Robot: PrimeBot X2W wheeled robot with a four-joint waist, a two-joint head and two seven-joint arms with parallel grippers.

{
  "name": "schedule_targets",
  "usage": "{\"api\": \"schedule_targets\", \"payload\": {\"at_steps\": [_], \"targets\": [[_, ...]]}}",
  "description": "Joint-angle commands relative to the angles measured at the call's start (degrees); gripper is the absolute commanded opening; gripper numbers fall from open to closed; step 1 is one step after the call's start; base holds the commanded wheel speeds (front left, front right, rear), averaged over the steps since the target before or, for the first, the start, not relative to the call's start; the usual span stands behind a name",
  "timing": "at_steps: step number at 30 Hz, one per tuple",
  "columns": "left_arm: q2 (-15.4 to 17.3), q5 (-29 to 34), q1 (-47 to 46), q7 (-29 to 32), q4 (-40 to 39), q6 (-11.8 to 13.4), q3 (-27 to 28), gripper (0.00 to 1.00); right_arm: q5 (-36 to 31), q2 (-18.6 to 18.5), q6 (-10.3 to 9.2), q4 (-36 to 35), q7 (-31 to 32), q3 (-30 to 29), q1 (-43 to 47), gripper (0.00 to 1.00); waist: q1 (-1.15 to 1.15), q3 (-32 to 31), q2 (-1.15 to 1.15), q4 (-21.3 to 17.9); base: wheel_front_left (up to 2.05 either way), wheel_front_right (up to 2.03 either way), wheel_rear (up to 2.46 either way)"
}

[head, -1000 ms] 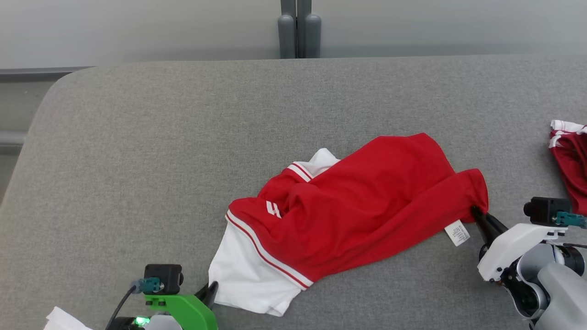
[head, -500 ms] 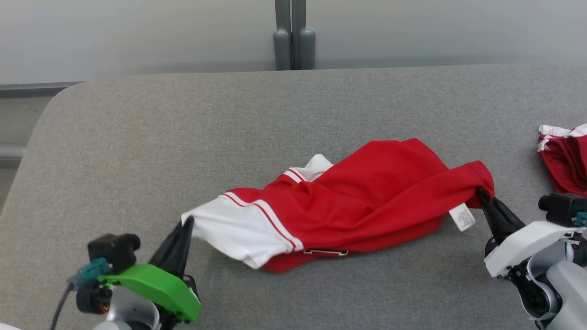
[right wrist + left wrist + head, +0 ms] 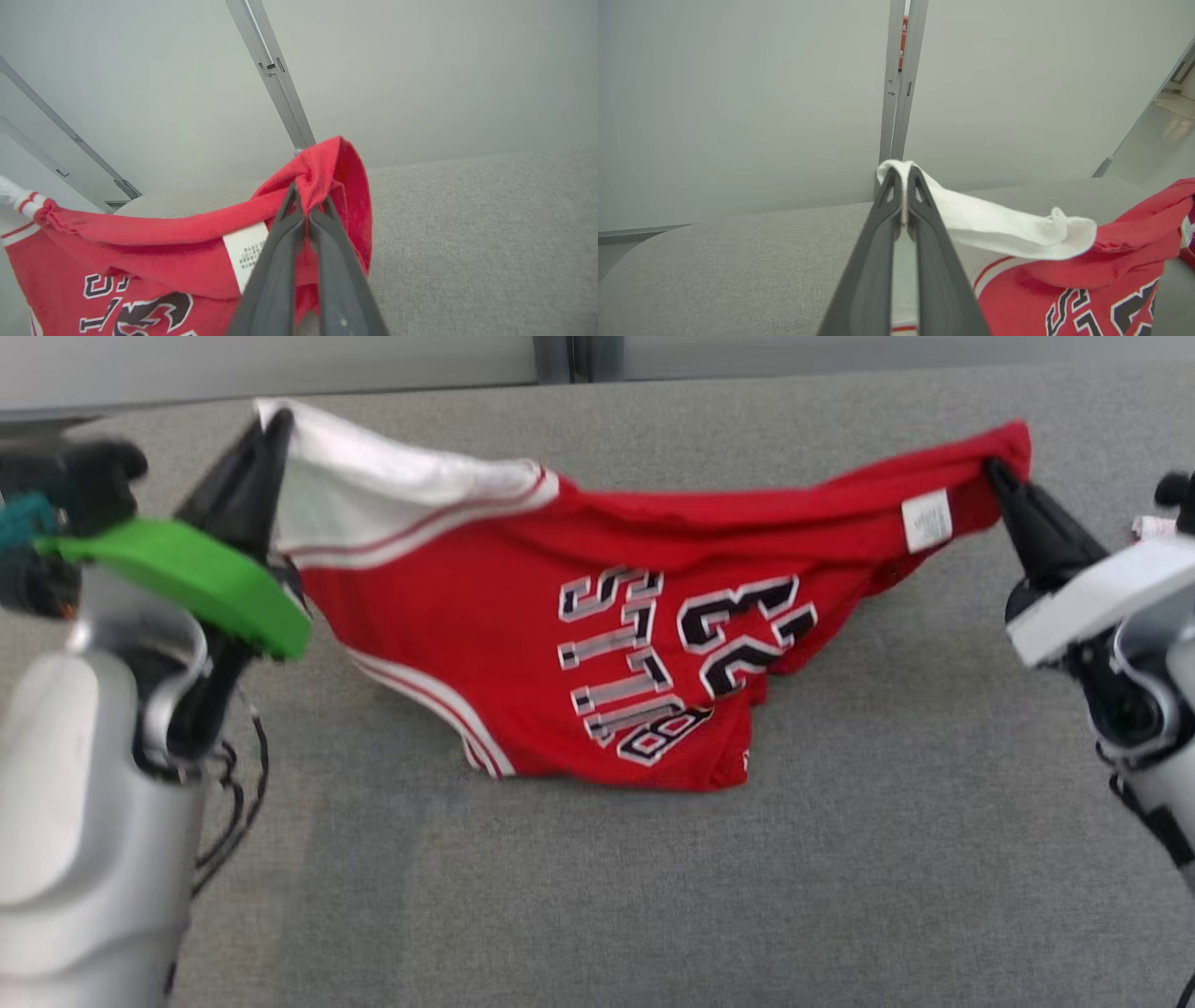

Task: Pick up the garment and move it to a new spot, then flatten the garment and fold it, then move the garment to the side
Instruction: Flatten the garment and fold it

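Note:
A red garment with white trim and black-and-white lettering hangs stretched between my two grippers above the grey surface. My left gripper is shut on its white corner at the upper left. At the upper right my right gripper is shut on its red corner, beside a white care label. The garment's lower edge sags toward the surface. The left wrist view has my left gripper pinching white cloth, and the right wrist view has my right gripper pinching red cloth.
A grey wall with a vertical metal post stands behind the padded surface. A bit of another white and red cloth peeks out behind my right arm at the right edge.
Both grippers have lifted the garment off the surface and spread it apart, so its lettered side now hangs in view. The head camera has also shifted.

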Motion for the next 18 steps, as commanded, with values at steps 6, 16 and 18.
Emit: {"api": "schedule_targets", "payload": {"at_steps": [6,16,18], "targets": [[2.61,-0.60,-23.48,-0.01,12.43,-0.38,-2.90,0.00,4.56,0.74,0.02,3.88,2.67,1.84,-18.69,0.00,0.00,12.60,0.00,-1.82,0.00,0.00,0.00],[3.81,-4.01,-54.84,-5.08,29.06,-0.33,-3.36,0.00,6.35,2.54,0.02,12.33,-2.01,3.69,-46.16,0.00,0.00,20.34,0.00,-3.40,0.00,0.00,0.00],[3.56,-4.92,-59.49,-7.18,31.96,-0.33,-2.88,0.00,7.78,3.30,0.02,13.91,-3.76,3.33,-49.67,0.00,0.00,20.76,0.00,-3.63,0.00,0.00,0.00]]}}
